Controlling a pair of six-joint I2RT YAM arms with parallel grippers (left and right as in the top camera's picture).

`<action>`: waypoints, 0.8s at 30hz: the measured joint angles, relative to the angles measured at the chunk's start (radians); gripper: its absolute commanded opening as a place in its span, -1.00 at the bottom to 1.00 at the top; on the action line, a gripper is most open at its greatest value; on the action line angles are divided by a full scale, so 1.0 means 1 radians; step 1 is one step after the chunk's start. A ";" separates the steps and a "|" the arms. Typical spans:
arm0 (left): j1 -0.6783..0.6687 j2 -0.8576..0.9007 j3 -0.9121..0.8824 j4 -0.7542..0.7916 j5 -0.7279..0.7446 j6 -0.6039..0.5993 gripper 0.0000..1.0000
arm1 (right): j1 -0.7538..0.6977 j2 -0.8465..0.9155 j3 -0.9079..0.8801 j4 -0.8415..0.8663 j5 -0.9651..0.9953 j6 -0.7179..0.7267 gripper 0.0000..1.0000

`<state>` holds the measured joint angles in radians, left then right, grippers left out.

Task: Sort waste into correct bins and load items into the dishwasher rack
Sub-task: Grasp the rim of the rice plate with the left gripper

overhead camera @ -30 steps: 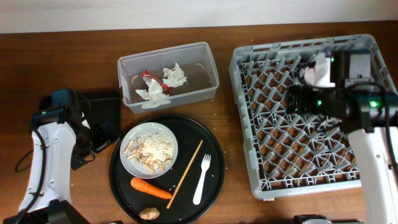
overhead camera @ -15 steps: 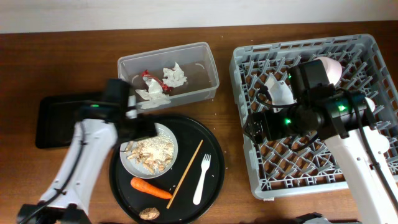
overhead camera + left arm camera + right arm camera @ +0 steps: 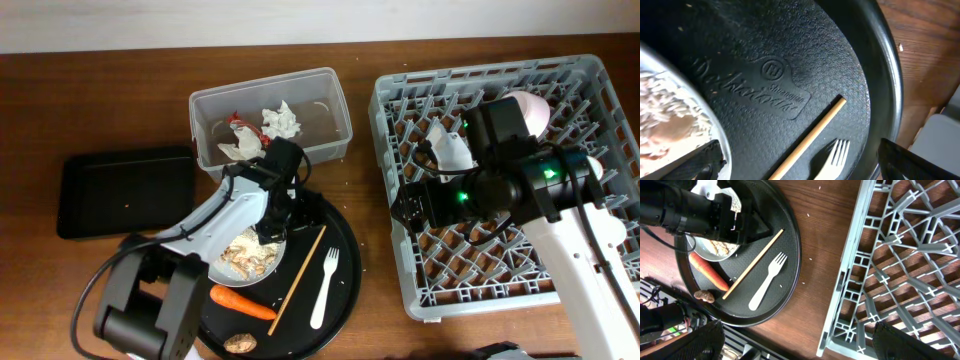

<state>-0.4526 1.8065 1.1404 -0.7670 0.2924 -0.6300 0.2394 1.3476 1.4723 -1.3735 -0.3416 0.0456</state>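
The left gripper (image 3: pixel 799 146) hung low over the round black tray (image 3: pixel 790 45), fingers spread wide, nothing between them, and only their dark tips poked in at the bottom corners of its wrist view. Right beneath, the wooden stick (image 3: pixel 812 132) ran off the lower edge, and just the tines of the white fork (image 3: pixel 837 152) showed. The plate (image 3: pixel 712 120) was cut off at the left, its crumbly scraps (image 3: pixel 660 110) a blur. From overhead, the left arm (image 3: pixel 230 210) covered the plate's far rim. The carrot (image 3: pixel 243 302) and the brown lump (image 3: pixel 238 343) lay on the round tray on the near side of the plate, the lump close to the frame's bottom. The napkins (image 3: pixel 280 122) and the red wrapper (image 3: pixel 236 120) sat in the clear tub (image 3: pixel 330 130), with the shallow black tray (image 3: pixel 125 190) off to its left. At the rack (image 3: pixel 590 250), the right gripper (image 3: pixel 797 327) was spread apart too and empty, over the rack's left edge. The pink bowl (image 3: pixel 535 110) and the white cup (image 3: pixel 450 150) sat in the rack's far part, half hidden behind the right arm (image 3: pixel 500 190). How they stood could not be made out.
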 measured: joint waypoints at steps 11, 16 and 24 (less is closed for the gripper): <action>-0.004 0.051 0.011 -0.017 -0.035 -0.003 0.96 | 0.000 0.000 0.000 -0.005 0.000 0.000 0.94; -0.007 0.051 0.013 -0.046 -0.161 0.022 0.94 | 0.000 0.000 0.000 -0.007 0.000 0.000 0.93; -0.024 0.059 0.012 -0.085 -0.219 0.046 0.62 | 0.000 0.000 0.000 -0.007 0.000 -0.001 0.91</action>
<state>-0.4770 1.8656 1.1526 -0.8516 0.0734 -0.5838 0.2394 1.3476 1.4719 -1.3808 -0.3416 0.0448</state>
